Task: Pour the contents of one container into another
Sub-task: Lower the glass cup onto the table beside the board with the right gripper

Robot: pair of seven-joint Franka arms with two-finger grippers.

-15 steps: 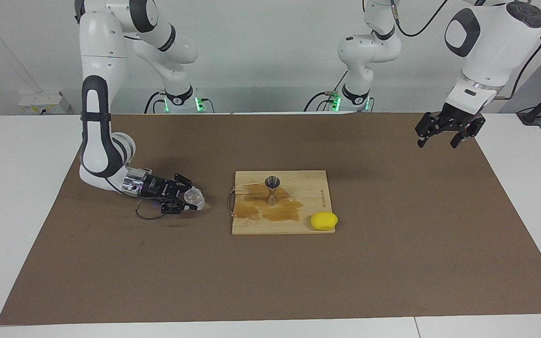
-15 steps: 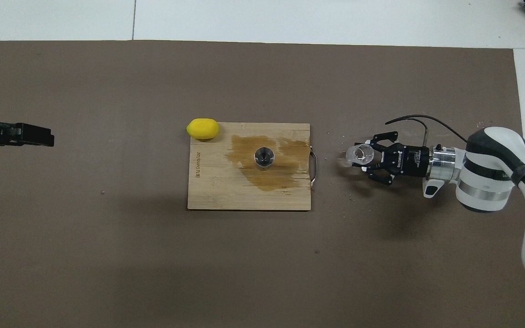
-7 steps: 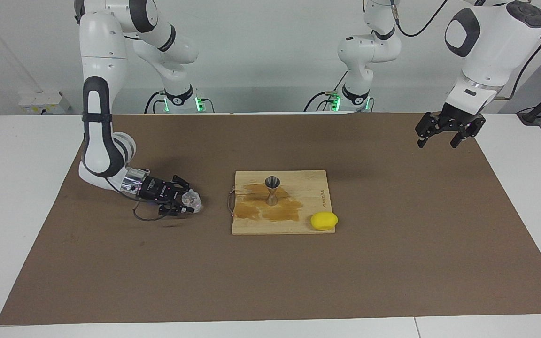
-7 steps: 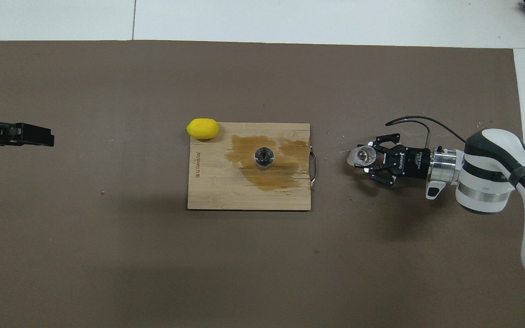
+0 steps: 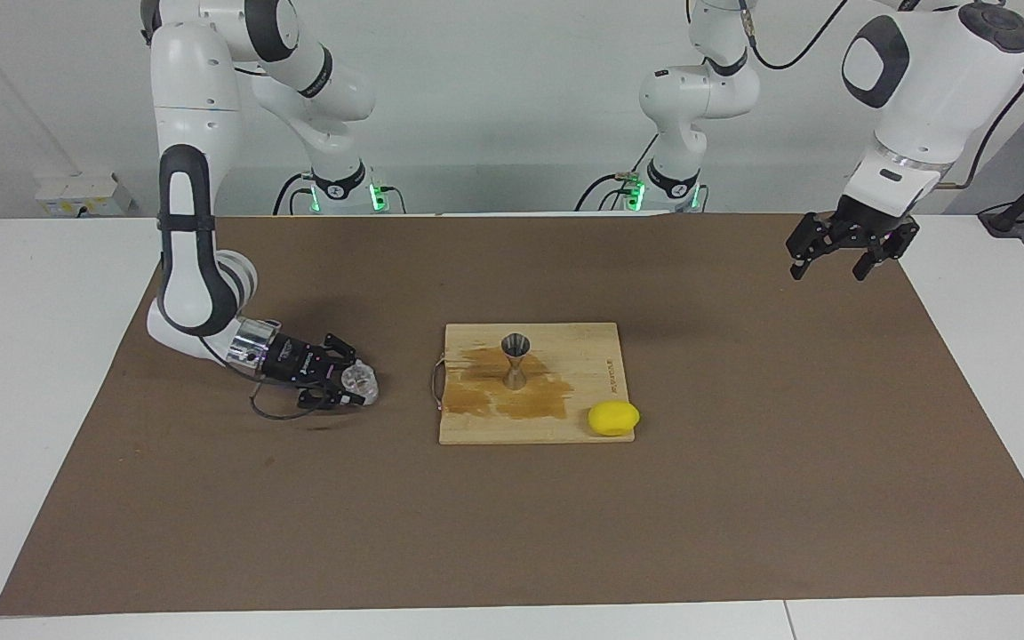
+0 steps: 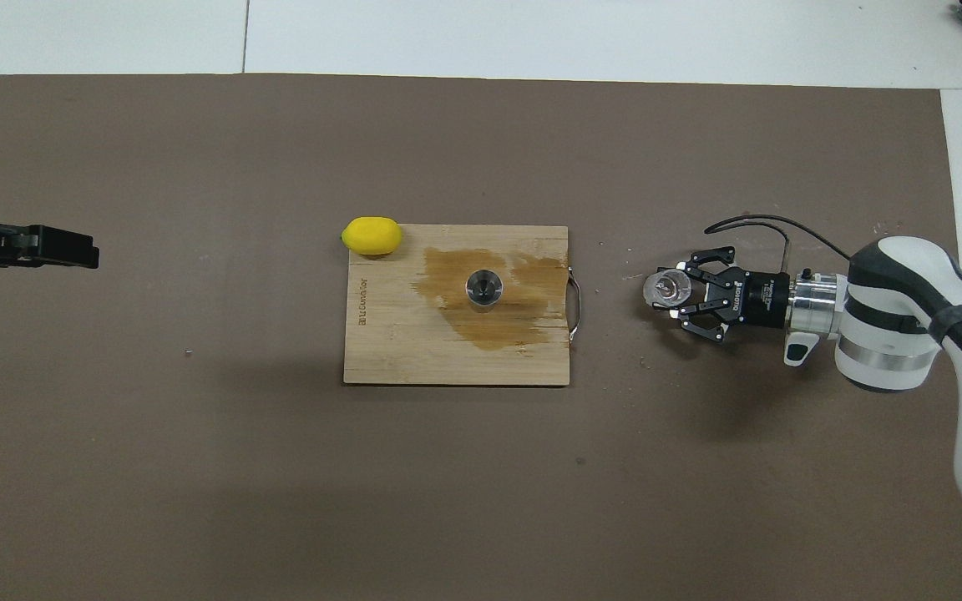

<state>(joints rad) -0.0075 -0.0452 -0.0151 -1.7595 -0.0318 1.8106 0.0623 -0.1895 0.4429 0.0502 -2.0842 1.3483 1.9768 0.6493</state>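
- The right end effector (image 5: 348,388) sits low over the brown mat (image 5: 743,498) at the right arm's end of the counter (image 5: 14,356), pinching the small clear glass cup (image 5: 359,381) between its fingers; in the overhead view the glass cup (image 6: 668,289) shows its mouth upward.
- Whether the cup's base rests on the mat or hangs just above it cannot be told.
- The steel jigger (image 5: 515,360) stands upright on the wooden cutting board (image 5: 583,356), well apart from the cup, in the middle of a wide brown wet stain (image 5: 530,400).
- A lemon (image 5: 613,418) lies at the board's corner toward the left arm's end, farther from the robots than the jigger.
- The left end effector (image 5: 842,260) waits in the air over the mat's edge at its own end, fingers spread.
- Risks, as I judge them: the thick, smooth glass could slip or twist in the pinch when tipped; the jigger's narrow mouth and waist make it easy to miss or knock over, and the wet board offers little grip.
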